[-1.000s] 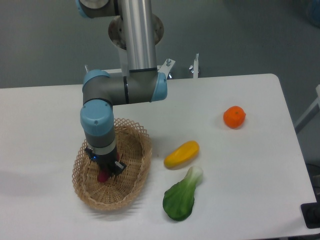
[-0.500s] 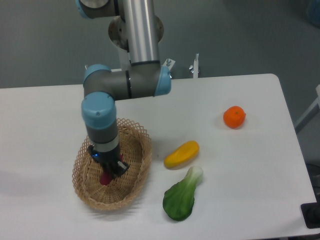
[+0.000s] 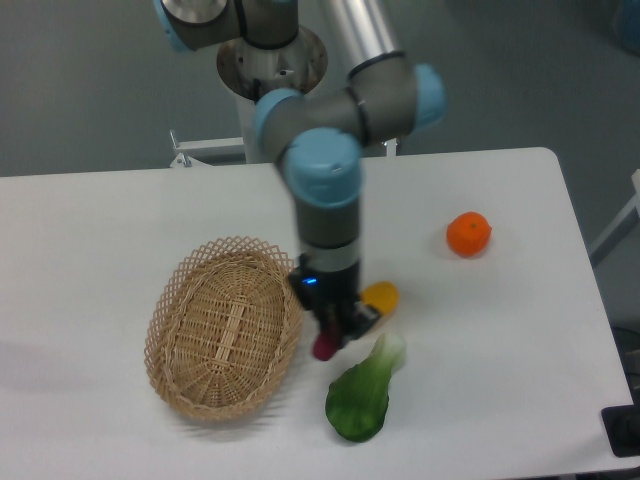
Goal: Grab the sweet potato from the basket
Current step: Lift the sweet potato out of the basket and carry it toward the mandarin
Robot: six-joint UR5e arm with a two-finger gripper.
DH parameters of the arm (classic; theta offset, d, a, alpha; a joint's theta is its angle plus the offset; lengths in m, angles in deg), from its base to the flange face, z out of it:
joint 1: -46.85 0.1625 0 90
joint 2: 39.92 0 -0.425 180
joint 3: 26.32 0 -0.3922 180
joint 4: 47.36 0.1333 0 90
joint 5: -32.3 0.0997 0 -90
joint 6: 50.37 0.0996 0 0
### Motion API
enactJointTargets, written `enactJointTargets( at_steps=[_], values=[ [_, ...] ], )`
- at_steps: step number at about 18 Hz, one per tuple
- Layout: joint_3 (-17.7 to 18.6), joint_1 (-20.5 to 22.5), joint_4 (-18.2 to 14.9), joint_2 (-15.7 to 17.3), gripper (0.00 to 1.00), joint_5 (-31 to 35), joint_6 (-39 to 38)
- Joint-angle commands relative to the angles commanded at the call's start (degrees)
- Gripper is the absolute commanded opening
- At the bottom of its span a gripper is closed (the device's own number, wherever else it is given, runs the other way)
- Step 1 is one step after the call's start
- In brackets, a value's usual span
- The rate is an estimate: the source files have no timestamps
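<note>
Two fingers (image 3: pixel 330 335) clamp sweet potato (image 3: pixel 324 347); tuber pokes out below them, just right of basket (image 3: pixel 222 330).

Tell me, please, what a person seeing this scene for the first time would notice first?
The gripper in the middle of the table holds the magenta sweet potato, just right of the wicker basket, which has nothing in it. A green bok choy lies below the gripper, and an orange sits far right.
</note>
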Motion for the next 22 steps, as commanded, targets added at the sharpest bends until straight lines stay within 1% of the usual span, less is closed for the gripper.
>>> enactJointTargets(
  at_steps=[2, 5, 8, 14, 22],
  values=[
    [-1.3, 2.9, -1.3, -0.1, 0.14, -0.7, 3.4],
    [-1.3, 6.6, -1.5, -0.2, 0.13, -0.9, 8.6],
    [-1.4, 8.4, -1.5, -0.2, 0.13, -1.0, 11.4],
    [-1.5, 9.9, -1.5, -0.4, 0.13, -1.0, 13.1],
    [-1.5, 10.4, -1.5, -0.2, 0.13, -1.0, 13.7]
  ],
)
